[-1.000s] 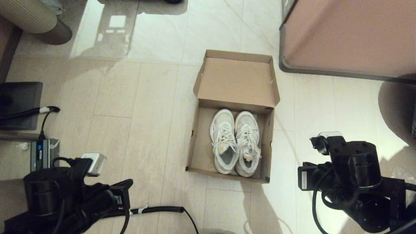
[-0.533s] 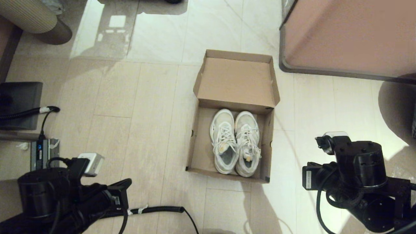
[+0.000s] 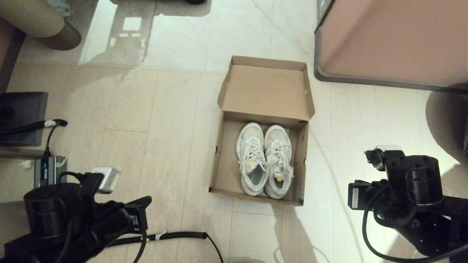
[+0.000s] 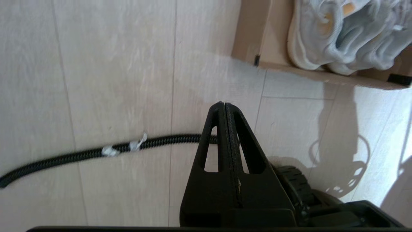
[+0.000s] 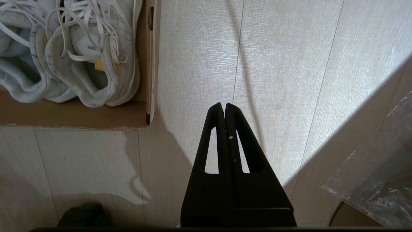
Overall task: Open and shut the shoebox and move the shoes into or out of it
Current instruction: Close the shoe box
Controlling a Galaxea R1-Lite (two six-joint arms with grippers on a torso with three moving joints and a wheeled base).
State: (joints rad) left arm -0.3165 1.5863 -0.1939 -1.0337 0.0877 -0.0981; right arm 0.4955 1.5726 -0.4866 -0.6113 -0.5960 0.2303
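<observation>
Shoebox open, shoes inside

Shoebox (image 3: pixel 264 131) sits mid-floor with its lid flapped back — 2 shoes (image 3: pixel 264 159) side by side inside. Left tool (image 4: pixel 225 106) and right tool (image 5: pixel 224 107) are clenched on nothing, flanking the box's near corners.

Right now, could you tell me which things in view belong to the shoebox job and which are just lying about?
Part of the job:
shoebox, lid open
shoes, inside it
left gripper, shut
right gripper, shut

Just lying about:
black cable
cabinet
plastic sheet
power adapter
</observation>
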